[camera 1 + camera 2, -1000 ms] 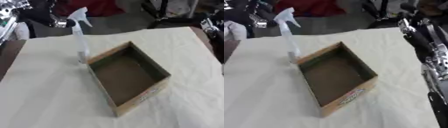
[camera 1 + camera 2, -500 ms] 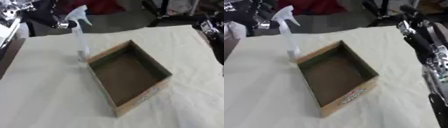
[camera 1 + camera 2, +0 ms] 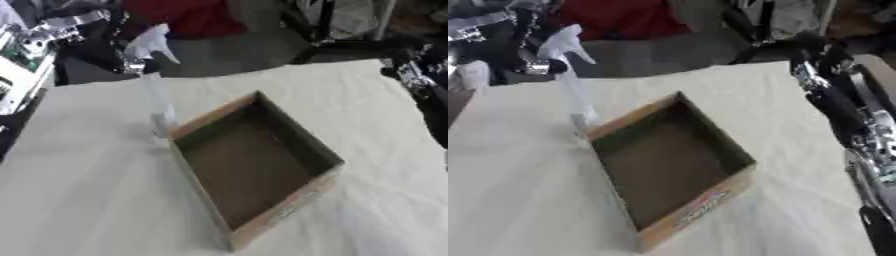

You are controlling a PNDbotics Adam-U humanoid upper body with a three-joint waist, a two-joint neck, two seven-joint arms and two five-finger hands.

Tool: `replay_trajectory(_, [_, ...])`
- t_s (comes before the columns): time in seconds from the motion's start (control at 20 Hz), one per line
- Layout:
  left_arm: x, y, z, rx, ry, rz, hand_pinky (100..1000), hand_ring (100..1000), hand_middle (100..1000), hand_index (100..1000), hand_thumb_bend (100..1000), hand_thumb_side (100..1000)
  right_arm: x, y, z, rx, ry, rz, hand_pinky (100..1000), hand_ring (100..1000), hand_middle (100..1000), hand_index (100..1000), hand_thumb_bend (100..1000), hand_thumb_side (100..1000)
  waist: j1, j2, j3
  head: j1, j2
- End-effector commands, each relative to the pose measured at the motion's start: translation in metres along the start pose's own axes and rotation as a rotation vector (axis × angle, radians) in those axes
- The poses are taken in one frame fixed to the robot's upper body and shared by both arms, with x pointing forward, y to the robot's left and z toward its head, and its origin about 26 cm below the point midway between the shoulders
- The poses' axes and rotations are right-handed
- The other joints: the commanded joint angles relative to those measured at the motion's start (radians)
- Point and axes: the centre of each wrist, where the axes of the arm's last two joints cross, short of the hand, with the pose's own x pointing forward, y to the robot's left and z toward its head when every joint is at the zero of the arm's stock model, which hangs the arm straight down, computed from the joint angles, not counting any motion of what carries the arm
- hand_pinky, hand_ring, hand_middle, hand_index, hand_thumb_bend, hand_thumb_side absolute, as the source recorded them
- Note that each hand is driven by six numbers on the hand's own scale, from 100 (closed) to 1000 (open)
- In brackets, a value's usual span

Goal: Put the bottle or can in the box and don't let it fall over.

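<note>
A clear spray bottle (image 3: 157,102) with a white trigger head stands upright on the cloth-covered table, just off the far left corner of an open cardboard box (image 3: 254,165). The box holds nothing. Beside the bottle's upper part on the left is a dark shape with silver parts, seemingly my left hand (image 3: 528,62); its fingers are too blurred to read. My right arm runs up the right edge of the right eye view, and my right hand (image 3: 811,55) is over the far right of the table, away from both bottle and box.
The table (image 3: 79,200) is covered in a pale cloth, with bare room left of and in front of the box. Dark clutter and a red object (image 3: 188,17) lie beyond the far edge. Silver and green equipment (image 3: 22,55) sits at the far left.
The whole picture has slid downward a little, so the camera has tilted. The bottle and box keep their places relative to each other. My left arm has moved a little down and toward the bottle; my right arm stays about where it was.
</note>
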Motion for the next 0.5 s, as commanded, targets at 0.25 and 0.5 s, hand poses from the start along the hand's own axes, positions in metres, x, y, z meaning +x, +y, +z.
replay_trajectory(0.25, [0.007,0.0136,0.0014,0.035,-0.016,-0.029,789,855,872,878,518,229,0.0094,-0.0015,-0.0042,0.011,-0.035,0.01,888,955,1000,889,100,531,0.001,-0.006,-0.008,0.006,-0.02])
replay_trajectory(0.5, [0.0071,0.0137,-0.0002,0.04,-0.015,-0.03,775,840,856,870,502,176,0.0091,-0.001,-0.004,0.014,-0.034,0.01,889,956,1000,890,100,532,0.003,0.002,-0.014,0.011,-0.018])
